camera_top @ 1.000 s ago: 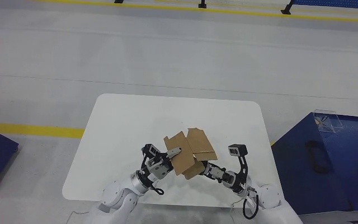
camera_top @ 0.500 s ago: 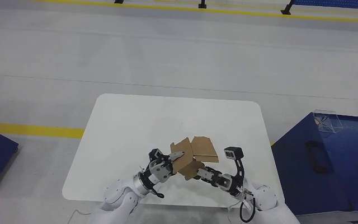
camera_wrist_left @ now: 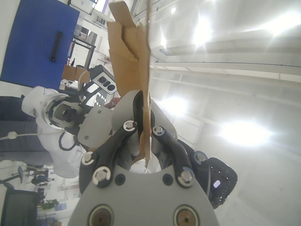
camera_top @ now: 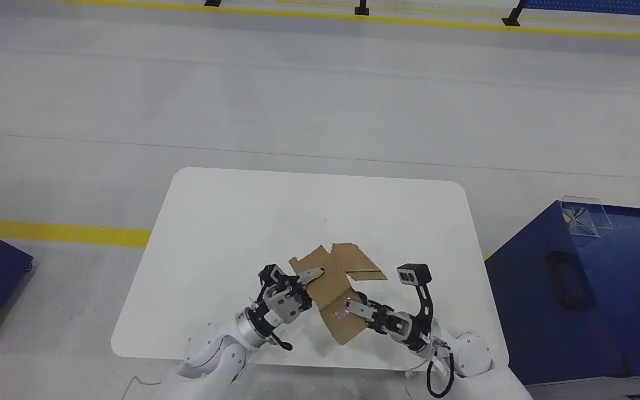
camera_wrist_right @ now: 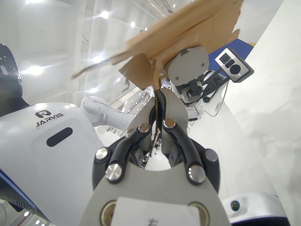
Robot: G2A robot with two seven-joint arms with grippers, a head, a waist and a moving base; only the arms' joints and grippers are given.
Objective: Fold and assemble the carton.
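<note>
The brown carton (camera_top: 338, 285) is held above the near part of the white table (camera_top: 220, 230), partly flattened, with flaps sticking out. My left gripper (camera_top: 312, 273) is shut on its left side; in the left wrist view (camera_wrist_left: 145, 105) a thin cardboard panel (camera_wrist_left: 131, 55) runs edge-on between the fingers. My right gripper (camera_top: 350, 305) is shut on the carton's lower right panel; in the right wrist view (camera_wrist_right: 158, 99) a cardboard edge (camera_wrist_right: 183, 36) is pinched between the fingers, and the left gripper (camera_wrist_right: 188, 66) shows just beyond, under the carton.
A dark blue cabinet (camera_top: 575, 290) stands right of the table. Yellow floor lines (camera_top: 70, 233) run past the table's left side. The far half of the table is bare white surface.
The left gripper kept its hold while the carton was turned and lowered; its lower panel now points toward the table's near edge, and the right gripper has shifted left under it.
</note>
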